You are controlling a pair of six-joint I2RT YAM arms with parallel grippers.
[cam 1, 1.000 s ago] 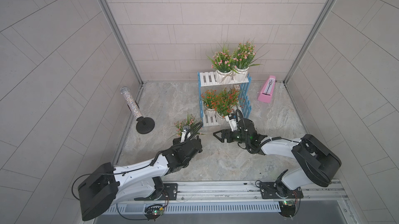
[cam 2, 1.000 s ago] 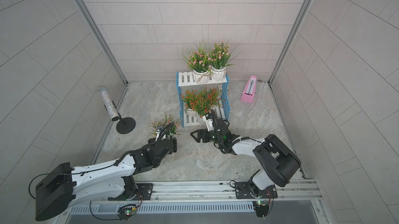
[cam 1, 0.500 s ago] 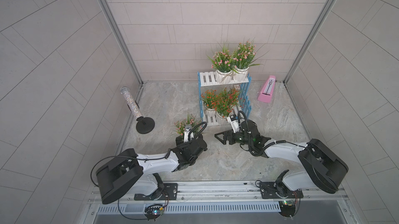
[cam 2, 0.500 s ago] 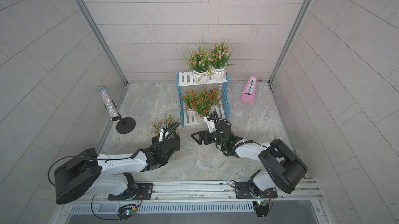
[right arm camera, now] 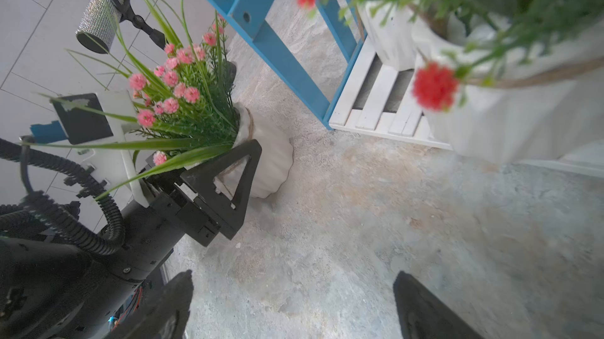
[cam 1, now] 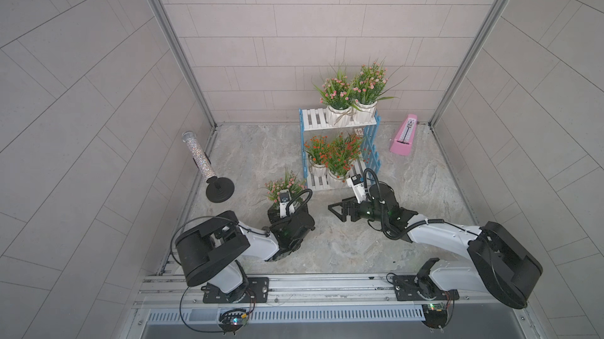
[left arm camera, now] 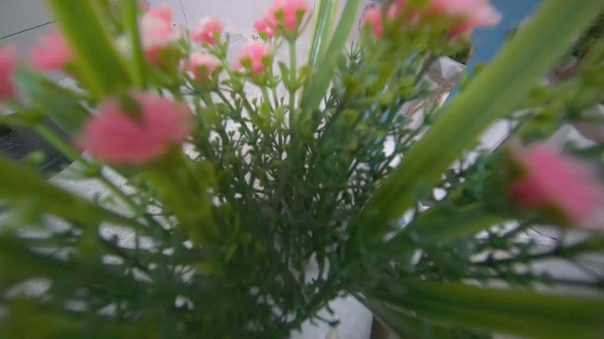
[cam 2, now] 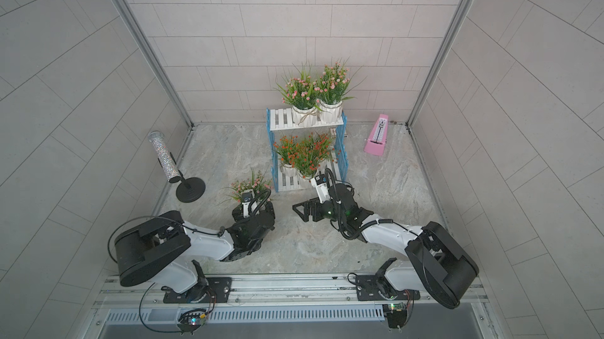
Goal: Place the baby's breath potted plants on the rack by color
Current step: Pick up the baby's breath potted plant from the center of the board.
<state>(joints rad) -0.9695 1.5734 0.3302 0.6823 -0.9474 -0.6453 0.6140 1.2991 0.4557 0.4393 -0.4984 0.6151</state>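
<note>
Fingers (right arm camera: 199, 179) of the left end effector (cam 1: 287, 205) stand wide around the white ribbed pot of pink baby's breath (right arm camera: 274, 151) on the grey counter (cam 1: 255, 157); the right end effector (cam 1: 338, 212) gapes empty near the blue-and-white rack (cam 1: 313, 118).

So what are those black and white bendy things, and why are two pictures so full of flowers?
They are two robot arms, each ending in jaws that pinch. Both top views look down from two cameras overhead. The other two come from small cameras on the wrists, right up close. The rack holds pink plants up top and orange plants below. One more pink plant stands on the floor; the jaws of the left arm are open around its pot. The jaws of the right arm are open and empty. A metronome and a glittery tube on a stand sit nearby.
</note>
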